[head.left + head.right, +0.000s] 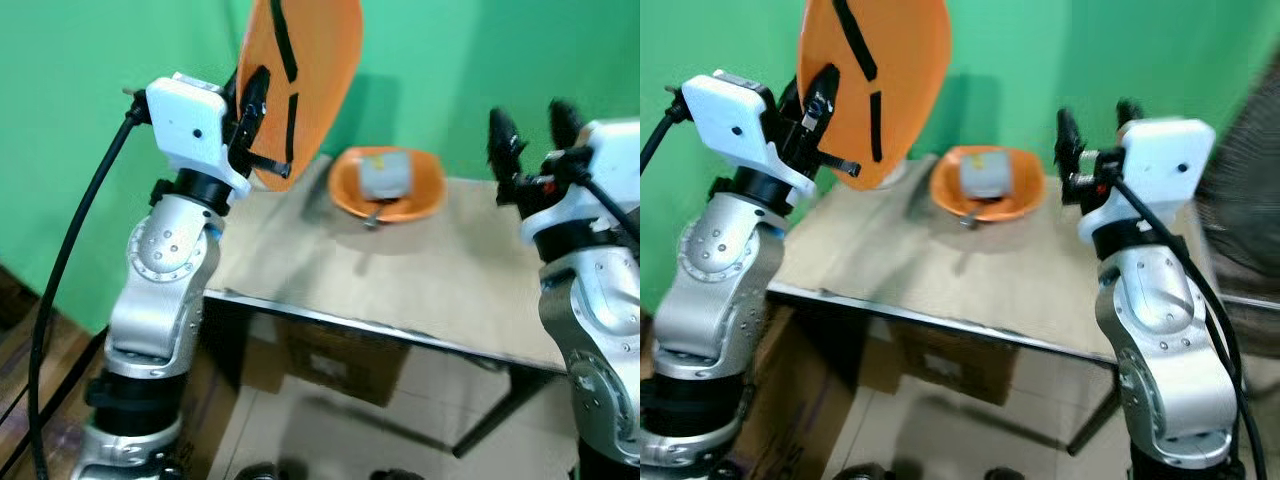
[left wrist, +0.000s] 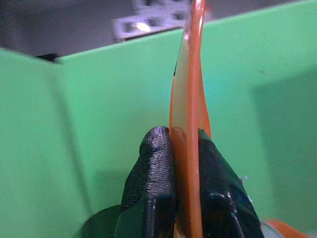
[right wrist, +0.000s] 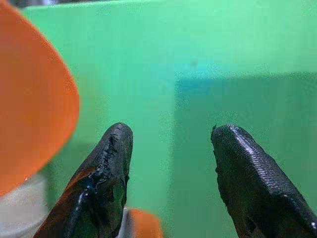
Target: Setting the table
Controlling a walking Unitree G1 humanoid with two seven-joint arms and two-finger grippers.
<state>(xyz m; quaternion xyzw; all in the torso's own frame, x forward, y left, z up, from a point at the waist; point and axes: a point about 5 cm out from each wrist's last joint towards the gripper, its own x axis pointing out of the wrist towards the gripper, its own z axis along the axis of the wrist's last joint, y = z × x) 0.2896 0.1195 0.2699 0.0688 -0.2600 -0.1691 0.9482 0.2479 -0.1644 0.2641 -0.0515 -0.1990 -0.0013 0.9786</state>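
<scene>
Green walls, a table with a bowl on it, and an orange plate (image 1: 310, 70) held high.

Left gripper (image 1: 262, 125) pinches the plate's lower rim, holding it on edge, long axis upright, above the table's left far corner and left of the orange bowl (image 1: 388, 185). Right gripper (image 1: 535, 130) hovers spread and empty right of the bowl. I'd guess the plate must tip flat before going down.

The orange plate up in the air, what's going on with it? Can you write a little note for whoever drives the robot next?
Left gripper: fingers shut on the orange plate's rim, held upright above the table's left side.
Right gripper: open, empty, raised over the right side.
Orange bowl sits at the table's back, something grey inside.
Done: plate lifted.
Left: lay the plate flat on the table.
</scene>
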